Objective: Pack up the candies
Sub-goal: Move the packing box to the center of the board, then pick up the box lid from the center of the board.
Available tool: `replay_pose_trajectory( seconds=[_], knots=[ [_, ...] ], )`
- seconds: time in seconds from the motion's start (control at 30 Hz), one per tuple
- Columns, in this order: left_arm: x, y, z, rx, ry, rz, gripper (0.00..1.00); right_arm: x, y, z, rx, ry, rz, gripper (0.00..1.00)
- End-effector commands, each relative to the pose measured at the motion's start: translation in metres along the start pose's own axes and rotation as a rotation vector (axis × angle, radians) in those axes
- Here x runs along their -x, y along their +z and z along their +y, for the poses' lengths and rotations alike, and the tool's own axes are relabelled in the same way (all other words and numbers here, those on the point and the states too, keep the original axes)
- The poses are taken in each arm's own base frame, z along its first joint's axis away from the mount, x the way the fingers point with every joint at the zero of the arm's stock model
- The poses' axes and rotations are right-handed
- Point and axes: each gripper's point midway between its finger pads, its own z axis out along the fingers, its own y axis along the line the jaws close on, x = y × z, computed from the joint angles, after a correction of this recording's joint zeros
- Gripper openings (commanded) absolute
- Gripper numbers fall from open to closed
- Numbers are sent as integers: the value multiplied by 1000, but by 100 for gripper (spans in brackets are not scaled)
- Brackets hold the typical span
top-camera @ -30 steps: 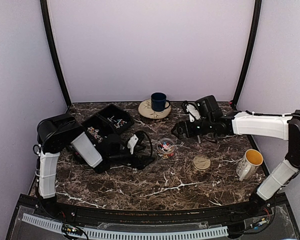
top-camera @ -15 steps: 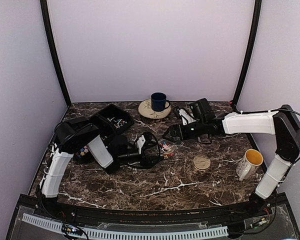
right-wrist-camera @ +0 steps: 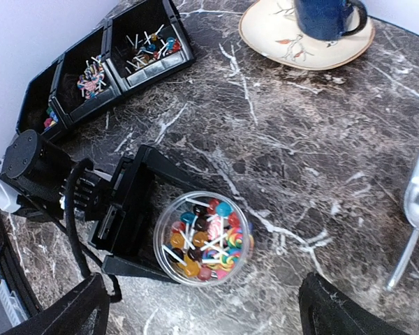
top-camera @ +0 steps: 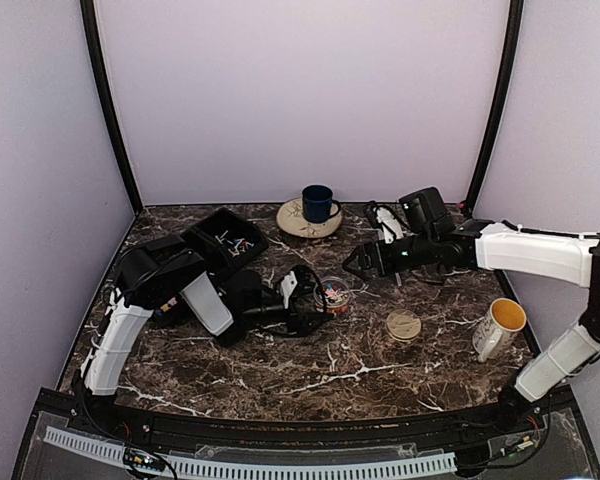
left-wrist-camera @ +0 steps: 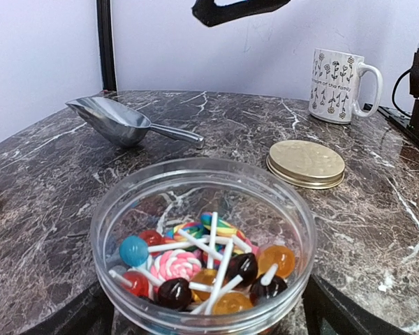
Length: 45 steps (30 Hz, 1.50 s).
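Your left gripper (top-camera: 318,298) is wide open, fingers (right-wrist-camera: 169,169) on either side of the clear jar (left-wrist-camera: 204,165); can't tell if they touch it. Your right gripper (top-camera: 360,265) is spread open as well, hovering above the jar and holding nothing. Candies (left-wrist-camera: 195,269): lollipops piled in the jar, more in the black tray (right-wrist-camera: 157,64) at back left. Gold lid (left-wrist-camera: 306,162) lies flat near the jar.
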Motion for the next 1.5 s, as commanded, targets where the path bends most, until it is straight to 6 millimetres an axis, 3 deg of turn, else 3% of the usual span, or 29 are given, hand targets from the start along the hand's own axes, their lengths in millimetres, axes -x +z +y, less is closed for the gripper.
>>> replay_pose_trajectory(
  seconds=[0.0, 0.17, 0.37, 0.67, 1.03, 1.47],
  knots=[
    [-31, 4, -16, -77, -72, 73, 95, -25, -26, -27, -166, -31, 66, 94],
    [-35, 7, -21, -122, -80, 70, 93, -55, -49, -50, -304, 23, 116, 93],
    [-38, 5, -33, -186, -79, 60, 92, -88, -62, -56, -366, 72, 184, 90],
    [-41, -1, -45, -252, -81, 48, 89, -123, -51, -67, -473, 38, 299, 90],
    [-44, 1, -48, -271, -101, 44, 88, -129, -33, -78, -548, -22, 348, 90],
    [-56, 8, -44, -272, -136, 92, 99, -134, -23, -83, -563, -47, 395, 87]
  ],
)
